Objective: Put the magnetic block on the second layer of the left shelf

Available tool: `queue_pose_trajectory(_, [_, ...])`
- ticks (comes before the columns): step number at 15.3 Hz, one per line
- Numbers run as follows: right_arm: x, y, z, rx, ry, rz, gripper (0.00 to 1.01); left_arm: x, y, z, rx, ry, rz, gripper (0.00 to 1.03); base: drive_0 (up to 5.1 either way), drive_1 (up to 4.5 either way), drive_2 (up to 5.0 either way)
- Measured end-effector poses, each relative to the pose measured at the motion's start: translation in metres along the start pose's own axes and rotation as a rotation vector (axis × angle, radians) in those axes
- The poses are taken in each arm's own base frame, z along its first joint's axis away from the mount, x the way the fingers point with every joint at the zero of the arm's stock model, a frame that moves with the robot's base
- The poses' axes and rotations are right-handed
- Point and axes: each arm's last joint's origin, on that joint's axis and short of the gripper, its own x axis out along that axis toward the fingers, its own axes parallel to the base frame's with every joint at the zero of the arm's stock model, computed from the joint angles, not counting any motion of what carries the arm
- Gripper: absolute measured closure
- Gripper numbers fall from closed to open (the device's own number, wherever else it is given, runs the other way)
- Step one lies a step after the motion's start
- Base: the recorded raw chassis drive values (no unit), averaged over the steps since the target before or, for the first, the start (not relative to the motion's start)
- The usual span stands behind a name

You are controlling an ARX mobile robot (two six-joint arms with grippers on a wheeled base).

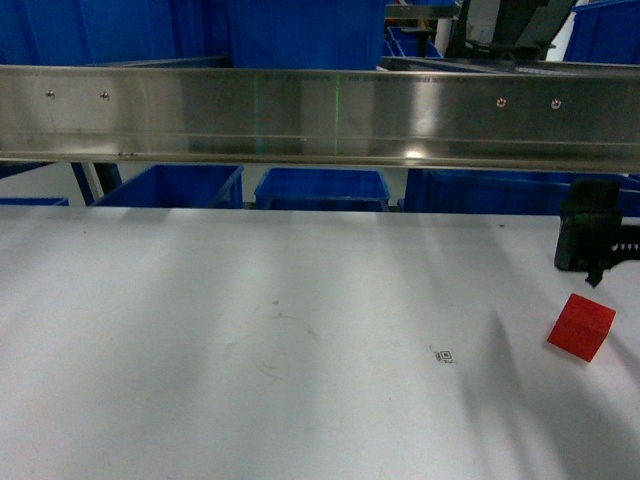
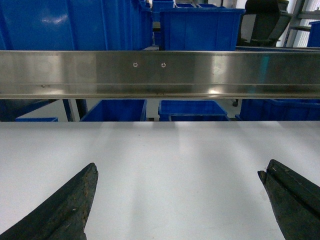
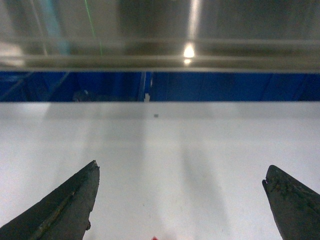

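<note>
A: Where's the block?

B: Block (image 1: 581,326) sits on the table (image 1: 250,330) toward the right, resting flat, one corner turned toward the camera. Nothing touches it.

A: Right gripper?

B: Right gripper (image 1: 590,240) hangs well above the block, apart from it. In its wrist view the jaws are spread wide with nothing between them, and a sliver of red shows at the bottom edge (image 3: 155,238), so the block is well below the jaws. Not yet lined up for a pick.

A: Left one?

B: Left gripper (image 2: 177,200) is also spread wide, nothing in it, over bare table. Not visible in the head view.

A: Room to move?

B: Plenty: the table around the block is bare, only a small printed mark (image 1: 444,355) toward the middle. Block is toward the right, but the table goes on past it. A steel rail (image 1: 320,115) runs across above the far edge, blue bins (image 1: 320,188) behind it. I'd judge any lift must stay clear of that rail. The shelf itself I can't make out.
</note>
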Motion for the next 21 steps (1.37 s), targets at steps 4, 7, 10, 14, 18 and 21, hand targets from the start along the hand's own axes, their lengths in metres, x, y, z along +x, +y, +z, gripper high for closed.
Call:
queue_pose_trajectory(4, [-0.001, 0.001, -0.024, -0.008, 0.037, 0.006, 0.03, 0.000, 0.000, 0.000, 0.000, 0.000, 0.000, 0.05, 0.0, 0.00, 0.0])
queue_pose_trajectory(7, [-0.008, 0.002, -0.024, -0.018, -0.066, 0.002, 0.03, 0.000, 0.000, 0.000, 0.000, 0.000, 0.000, 0.05, 0.0, 0.00, 0.0])
queue_pose_trajectory(10, [-0.006, 0.009, -0.030, -0.025, 0.036, 0.008, 0.03, 0.000, 0.000, 0.000, 0.000, 0.000, 0.000, 0.05, 0.0, 0.00, 0.0])
queue_pose_trajectory(14, [0.014, 0.014, -0.024, -0.008, 0.039, -0.015, 0.03, 0.000, 0.000, 0.000, 0.000, 0.000, 0.000, 0.05, 0.0, 0.00, 0.0])
queue_pose_trajectory(18, [0.021, 0.010, -0.049, 0.046, 0.140, -0.078, 0.03, 0.000, 0.000, 0.000, 0.000, 0.000, 0.000, 0.05, 0.0, 0.00, 0.0])
queue_pose_trajectory(21, [0.023, 0.019, -0.064, 0.081, 0.179, -0.066, 0.18, 0.000, 0.000, 0.000, 0.000, 0.000, 0.000, 0.05, 0.0, 0.00, 0.0])
